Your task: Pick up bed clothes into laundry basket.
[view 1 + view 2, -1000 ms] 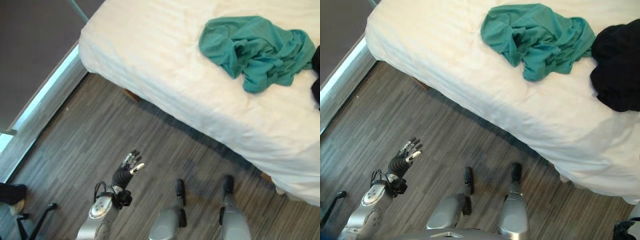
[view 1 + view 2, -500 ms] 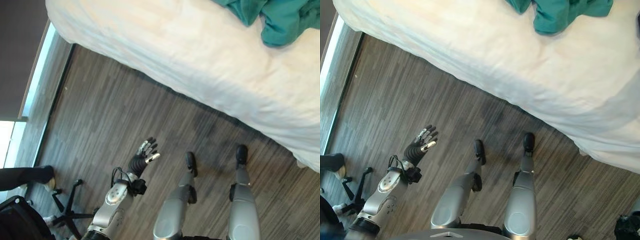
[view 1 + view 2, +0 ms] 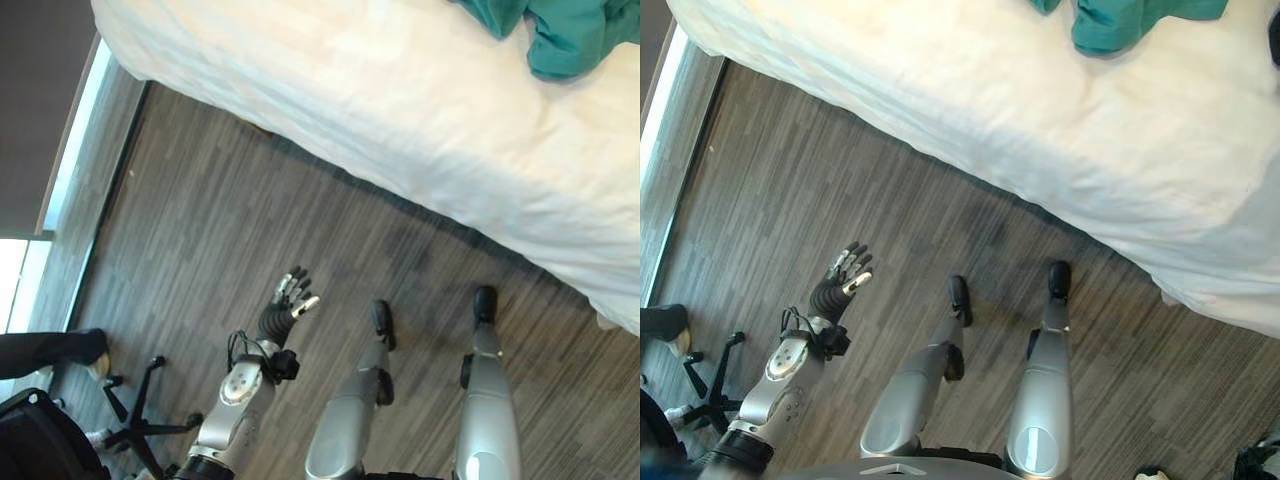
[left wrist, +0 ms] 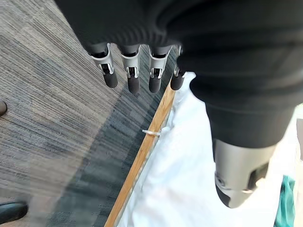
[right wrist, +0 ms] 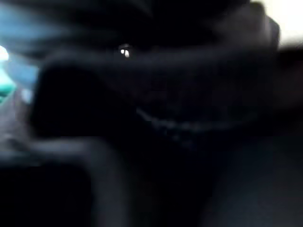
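A teal garment point(image 3: 565, 38) lies crumpled on the white bed point(image 3: 400, 110), far up and to the right of me; a strip of it point(image 4: 286, 203) also shows in the left wrist view. My left hand point(image 3: 288, 300) hangs over the wooden floor well short of the bed, open, fingers point(image 4: 129, 71) straight and holding nothing. A sliver of a black garment point(image 3: 1275, 30) sits at the bed's right side. The right wrist view is dark and blurred, with a hint of teal point(image 5: 4, 87) at one side, so my right hand's state cannot be read.
The bed's wooden frame point(image 4: 142, 156) runs under the hanging sheet. An office chair base point(image 3: 135, 420), a black bag point(image 3: 40, 445) and a person's leg and shoe point(image 3: 55, 352) are at the lower left. A wall skirting point(image 3: 75, 170) runs along the left.
The camera has tilted down, so the bed and garments slid toward the top of the picture. My left hand stays open over the floor, almost unmoved in the last half second.
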Robot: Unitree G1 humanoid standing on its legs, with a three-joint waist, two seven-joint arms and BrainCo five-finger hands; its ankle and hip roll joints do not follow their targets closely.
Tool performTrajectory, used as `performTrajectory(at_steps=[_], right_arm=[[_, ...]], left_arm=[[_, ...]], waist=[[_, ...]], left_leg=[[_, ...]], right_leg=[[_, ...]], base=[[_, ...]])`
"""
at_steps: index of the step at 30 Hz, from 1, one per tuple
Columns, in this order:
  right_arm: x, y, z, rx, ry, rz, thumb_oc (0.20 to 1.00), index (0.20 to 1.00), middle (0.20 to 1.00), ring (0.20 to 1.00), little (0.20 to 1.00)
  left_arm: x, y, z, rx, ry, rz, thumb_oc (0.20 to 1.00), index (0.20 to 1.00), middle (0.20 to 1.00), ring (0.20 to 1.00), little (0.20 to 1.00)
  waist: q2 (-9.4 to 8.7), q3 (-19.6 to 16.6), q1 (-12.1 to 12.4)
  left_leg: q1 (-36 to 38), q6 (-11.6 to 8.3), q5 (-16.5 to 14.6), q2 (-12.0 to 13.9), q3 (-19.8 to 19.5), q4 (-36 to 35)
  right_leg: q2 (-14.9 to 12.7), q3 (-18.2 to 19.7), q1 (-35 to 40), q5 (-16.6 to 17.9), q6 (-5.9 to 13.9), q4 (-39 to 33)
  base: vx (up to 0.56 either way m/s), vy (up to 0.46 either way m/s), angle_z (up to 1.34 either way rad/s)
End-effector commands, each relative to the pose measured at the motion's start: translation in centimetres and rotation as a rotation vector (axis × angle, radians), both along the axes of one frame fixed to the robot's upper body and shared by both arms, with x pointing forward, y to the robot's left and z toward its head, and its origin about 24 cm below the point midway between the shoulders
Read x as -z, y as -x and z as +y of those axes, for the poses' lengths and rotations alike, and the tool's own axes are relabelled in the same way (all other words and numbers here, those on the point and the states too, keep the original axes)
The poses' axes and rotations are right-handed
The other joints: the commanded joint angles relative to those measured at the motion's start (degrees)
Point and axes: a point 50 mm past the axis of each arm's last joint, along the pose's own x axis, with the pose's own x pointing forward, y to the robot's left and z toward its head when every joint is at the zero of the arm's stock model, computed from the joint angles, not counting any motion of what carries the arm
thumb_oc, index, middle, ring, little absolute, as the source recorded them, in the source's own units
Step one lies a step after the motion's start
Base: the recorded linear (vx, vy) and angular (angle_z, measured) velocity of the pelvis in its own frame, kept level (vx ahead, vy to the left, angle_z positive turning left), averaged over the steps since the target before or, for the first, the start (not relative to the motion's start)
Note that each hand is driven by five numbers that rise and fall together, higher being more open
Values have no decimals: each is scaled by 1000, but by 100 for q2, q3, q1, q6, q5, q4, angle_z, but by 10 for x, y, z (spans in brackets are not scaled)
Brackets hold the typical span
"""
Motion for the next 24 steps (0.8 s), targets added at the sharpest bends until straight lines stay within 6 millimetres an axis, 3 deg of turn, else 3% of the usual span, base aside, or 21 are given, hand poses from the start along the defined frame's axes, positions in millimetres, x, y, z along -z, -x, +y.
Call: performTrajectory(at_steps=[1,4,5,6,7,10,12,14,15,16,18,19,20,21,23,24], right_arm=[[102,-6,24,-171,-71,300,200,200,200,200,200],[162,38,3,-119,-260,345,200,200,200,200,200],[162,38,3,-118,-261,344,200,200,200,200,200],[201,57,-9,-48,-436,339,200,200,200,200,200],[222,69,-11,-23,-536,329,200,200,200,200,200],[277,104,-4,39,-812,285,200,200,200,200,200],[306,115,9,43,-1036,196,200,200,200,200,200],[323,115,28,-1,-1232,91,200,200,200,200,200],[323,115,29,-1,-1234,89,200,200,200,200,200],[335,117,43,-25,-1320,80,200,200,200,200,200],[347,117,52,-14,-1363,105,200,200,200,200,200],[351,119,57,-13,-1388,99,200,200,200,200,200],[358,125,58,5,-1412,113,200,200,200,200,200],[363,125,61,13,-1441,111,200,200,200,200,200],[366,128,61,22,-1459,114,200,200,200,200,200],[367,130,60,27,-1473,114,200,200,200,200,200]], left_arm=[[-22,-10,22,-113,6,-112,1000,1000,1000,1000,1000],[-25,-9,34,-137,-21,-117,1000,1000,1000,1000,1000],[-25,-9,33,-135,-22,-118,1000,1000,1000,1000,1000],[-28,-9,40,-154,-33,-124,1000,1000,1000,1000,1000],[-30,-10,43,-166,-38,-133,1000,1000,1000,1000,1000],[-37,-14,51,-195,-62,-152,1000,1000,1000,1000,1000],[-43,-21,56,-201,-100,-169,1000,1000,1000,1000,1000],[-55,-31,61,-212,-149,-207,1000,1000,1000,1000,1000],[-55,-31,61,-212,-150,-208,1000,1000,1000,1000,1000],[-65,-41,64,-227,-195,-234,1000,1000,1000,1000,1000],[-79,-53,64,-236,-228,-275,1000,1000,1000,1000,1000],[-87,-59,63,-238,-244,-302,1000,1000,1000,1000,1000],[-91,-61,62,-232,-256,-318,1000,1000,1000,1000,1000],[-97,-66,60,-234,-283,-340,1000,1000,1000,1000,1000],[-105,-71,57,-233,-285,-363,1000,1000,1000,1000,1000],[-115,-77,52,-219,-276,-391,1000,1000,1000,1000,1000]], waist=[[-623,379,-206],[-784,379,-245],[-782,379,-234],[-849,379,-298],[-901,379,-339],[-1066,378,-455],[-1186,292,-517],[-1300,263,-509],[-1312,263,-493],[-1404,186,-480],[-1516,-28,-369],[-1550,-193,-377],[-1587,-313,-410],[-1615,-412,-488],[-1617,-484,-454],[-1592,-642,-458]], left_leg=[[455,-507,-154,228,-33,76],[698,-454,-270,224,-17,132],[697,-454,-270,224,-15,133],[920,-399,-397,212,-11,187],[1028,-366,-452,206,5,215],[1461,-283,-593,178,86,244],[1827,-218,-691,163,233,139],[2095,-155,-753,207,555,77],[2085,-153,-734,200,567,73],[2268,-151,-794,278,848,57],[2461,-188,-876,360,1173,115],[2592,-285,-1020,430,1166,170],[2570,-297,-945,475,1266,297],[2628,-352,-955,584,1294,372],[2670,-395,-952,703,1355,494],[2698,-589,-689,1029,1410,1159]], right_leg=[[24,79,578,-109,-6,-520],[-40,38,906,-84,47,-630],[-39,40,905,-81,47,-631],[-80,25,1142,-113,87,-642],[-103,33,1236,-106,106,-638],[-164,59,1568,-95,180,-591],[-200,26,1638,-11,296,-425],[-202,-268,1512,57,413,202],[-204,-253,1492,74,409,201],[-295,-933,1396,33,381,519],[-387,-2019,1564,-75,283,606],[-270,-2137,1852,-259,307,338],[-207,-2129,1940,-235,195,145],[-48,-1858,2015,-255,183,21],[102,-1750,2165,-344,97,-75],[394,-1820,2531,-536,-159,-304]], base=[[-1,14,-5],[17,36,-4],[11,61,0],[24,78,4],[24,121,12],[17,101,-1],[9,137,-9],[-66,141,-22],[-74,95,-76],[-21,61,-88],[79,-12,-107],[95,-150,-144],[118,-195,-125],[83,-163,-54],[170,-167,-28],[200,-260,-48]])
